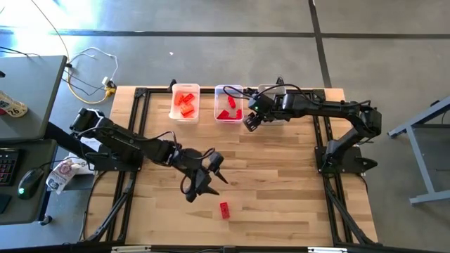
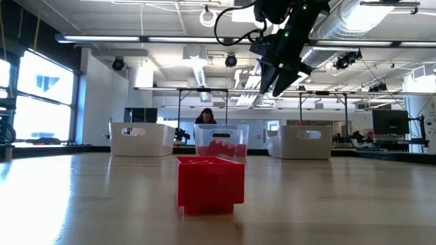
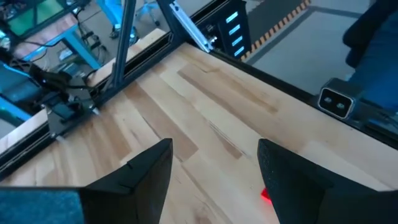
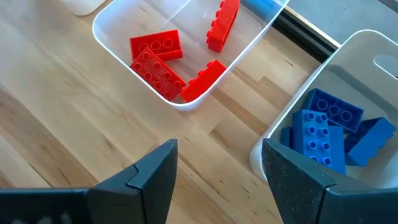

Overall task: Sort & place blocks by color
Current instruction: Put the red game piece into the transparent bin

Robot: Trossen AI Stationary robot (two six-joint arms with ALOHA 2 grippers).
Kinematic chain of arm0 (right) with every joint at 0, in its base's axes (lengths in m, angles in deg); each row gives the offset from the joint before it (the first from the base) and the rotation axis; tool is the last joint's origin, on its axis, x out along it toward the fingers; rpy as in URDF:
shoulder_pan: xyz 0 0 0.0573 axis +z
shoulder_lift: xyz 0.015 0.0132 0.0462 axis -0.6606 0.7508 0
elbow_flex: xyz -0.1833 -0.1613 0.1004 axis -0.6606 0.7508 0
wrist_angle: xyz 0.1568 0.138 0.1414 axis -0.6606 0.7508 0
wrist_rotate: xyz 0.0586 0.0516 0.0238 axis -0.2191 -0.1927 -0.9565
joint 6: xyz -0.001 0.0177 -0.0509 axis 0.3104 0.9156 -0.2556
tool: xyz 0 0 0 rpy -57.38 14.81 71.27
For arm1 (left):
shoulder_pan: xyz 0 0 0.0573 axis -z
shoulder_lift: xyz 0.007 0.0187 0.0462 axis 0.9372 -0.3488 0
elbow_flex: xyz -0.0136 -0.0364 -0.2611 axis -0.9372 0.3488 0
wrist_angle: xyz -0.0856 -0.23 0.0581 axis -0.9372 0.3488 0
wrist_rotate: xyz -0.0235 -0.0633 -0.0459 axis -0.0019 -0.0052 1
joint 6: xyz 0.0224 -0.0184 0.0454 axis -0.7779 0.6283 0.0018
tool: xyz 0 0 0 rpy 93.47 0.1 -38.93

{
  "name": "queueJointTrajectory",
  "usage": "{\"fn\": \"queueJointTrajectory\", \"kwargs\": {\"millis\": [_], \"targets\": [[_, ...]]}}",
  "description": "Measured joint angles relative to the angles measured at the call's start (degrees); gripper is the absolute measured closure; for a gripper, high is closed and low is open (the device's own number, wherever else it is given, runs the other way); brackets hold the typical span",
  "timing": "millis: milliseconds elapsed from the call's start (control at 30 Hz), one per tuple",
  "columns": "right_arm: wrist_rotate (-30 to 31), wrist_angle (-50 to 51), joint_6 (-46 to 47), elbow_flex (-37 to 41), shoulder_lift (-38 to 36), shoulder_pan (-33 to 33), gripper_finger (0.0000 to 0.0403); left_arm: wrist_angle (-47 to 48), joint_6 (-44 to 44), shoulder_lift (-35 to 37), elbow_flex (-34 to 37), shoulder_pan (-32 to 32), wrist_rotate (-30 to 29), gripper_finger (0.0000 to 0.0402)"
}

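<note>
Red brick [image 1: 224, 209] is lying alone just beyond the left gripper [image 1: 204, 184] — jaws wide, empty — risking a nudge if descending off-centre.

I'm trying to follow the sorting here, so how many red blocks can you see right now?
5. Four lie in the middle bin: blocks and. One red block sits loose on the table. Others could be hidden.

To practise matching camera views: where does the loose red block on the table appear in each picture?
High view: red block, low centre, beside the left gripper.
Low view: centre foreground.
Left wrist view: red sliver by a finger.
Right wrist view: not in it.
Shared landmark: the bin of red blocks.
</note>
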Motion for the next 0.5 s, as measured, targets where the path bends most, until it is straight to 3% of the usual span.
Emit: {"fn": "queueJointTrajectory", "kwargs": {"millis": [500], "targets": [[0.0,0.0,0.0,0.0,0.0,0.0,0.0183,-3.0,-4.5,-12.6,0.0,0.6,7.8,0.0179]]}}
